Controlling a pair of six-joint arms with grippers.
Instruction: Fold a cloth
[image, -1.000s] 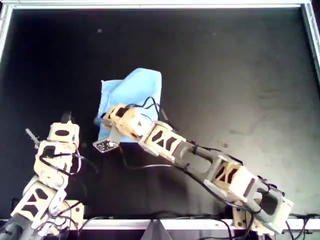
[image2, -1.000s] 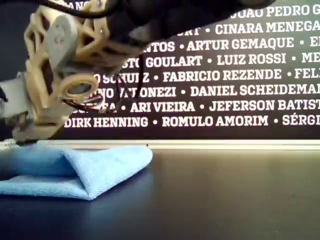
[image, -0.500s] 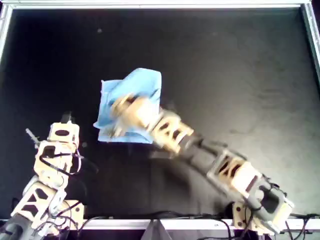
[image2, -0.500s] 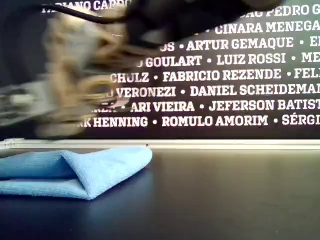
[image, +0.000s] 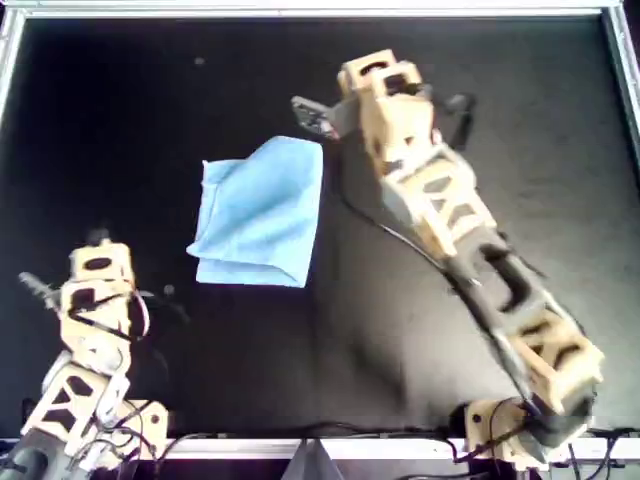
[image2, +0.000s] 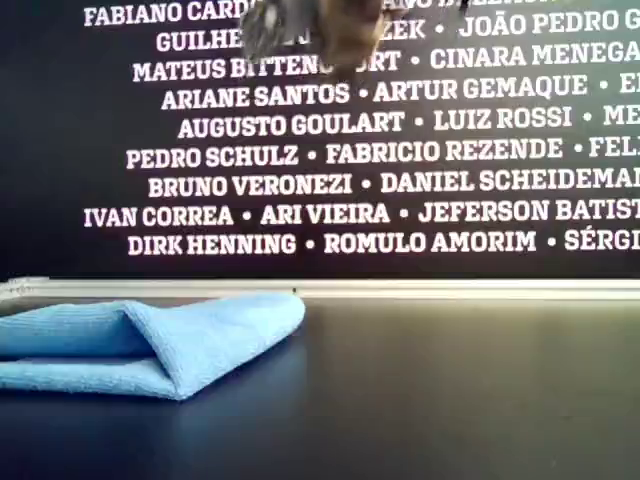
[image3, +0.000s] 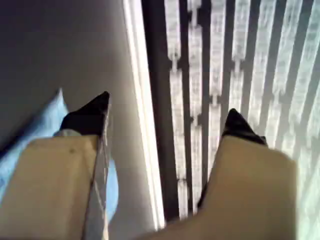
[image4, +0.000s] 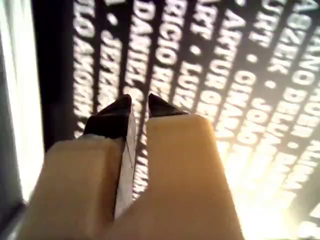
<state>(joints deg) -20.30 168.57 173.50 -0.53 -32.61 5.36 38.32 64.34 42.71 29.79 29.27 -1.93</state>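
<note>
The light-blue cloth (image: 262, 210) lies folded on the black table, its layers stacked toward the overhead view's bottom. In the exterior view the cloth (image2: 180, 340) rests at the left with a rounded fold. My right gripper (image: 300, 108) is shut and empty, raised beyond the cloth's top corner in the overhead view; it is a blur (image2: 300, 25) at the exterior view's top. The right wrist view shows the right gripper (image4: 136, 102) with its jaws together, facing the lettered wall. My left gripper (image: 62, 258) stands open near the overhead view's lower left, apart from the cloth (image3: 42, 127). The left gripper (image3: 167, 107) holds nothing.
A white frame (image: 300, 10) borders the black table. A dark wall with white names (image2: 400, 150) stands behind the table in the exterior view. Cables trail along the right arm (image: 450, 220).
My right arm has lifted off the cloth and swung to the overhead view's top. The cloth stays folded in place. My left arm has shifted slightly toward the overhead view's lower left.
</note>
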